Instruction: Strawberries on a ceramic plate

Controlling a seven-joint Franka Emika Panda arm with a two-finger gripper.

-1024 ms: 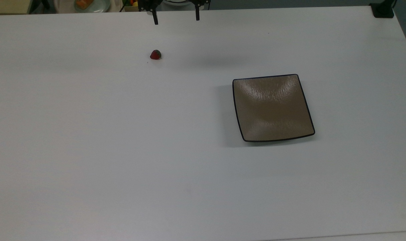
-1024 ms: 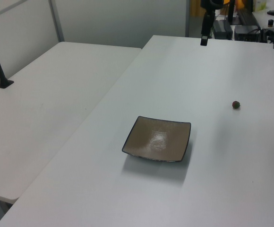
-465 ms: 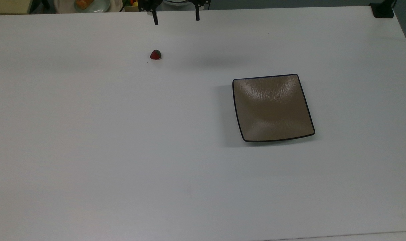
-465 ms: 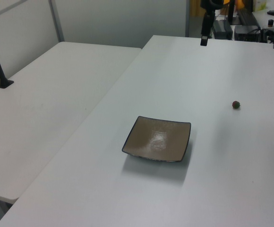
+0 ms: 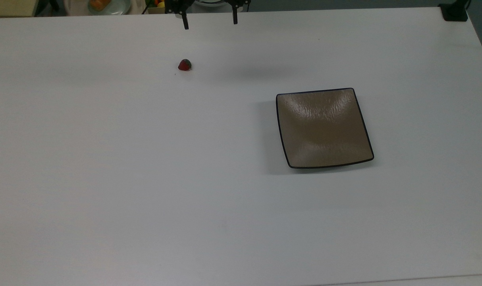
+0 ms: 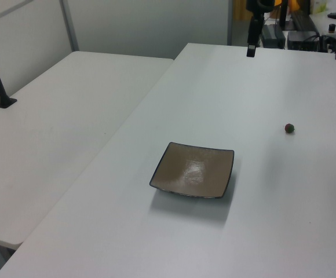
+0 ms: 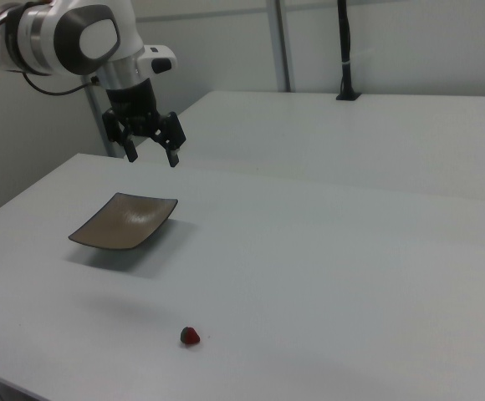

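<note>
The strawberry (image 5: 184, 65) lay alone on the white worktop (image 5: 145, 178), well apart from the ceramic plate (image 5: 323, 128), which sat bare further toward the top view's right. Judged from its size and rounded-cone shape, the berry would be very light and probably either soft or slick, so it could squirt sideways or roll under a hard pinch; the best hold looked to be across its widest red body, just below the dark green cap, with the fingers closing gently and level with the worktop. The plate looked glossy and stiff, with upturned corners, so a berry let go low over its middle should settle there rather than roll off. The end effector (image 7: 150, 144) hung high above the worktop with its two fingers (image 5: 185, 23) spread wide apart and nothing between them, near the worktop's far edge in the top view. Against the frames from a second before, almost nothing differed: berry and plate were in the same spots, and the end effector had shifted only a trace.
</note>
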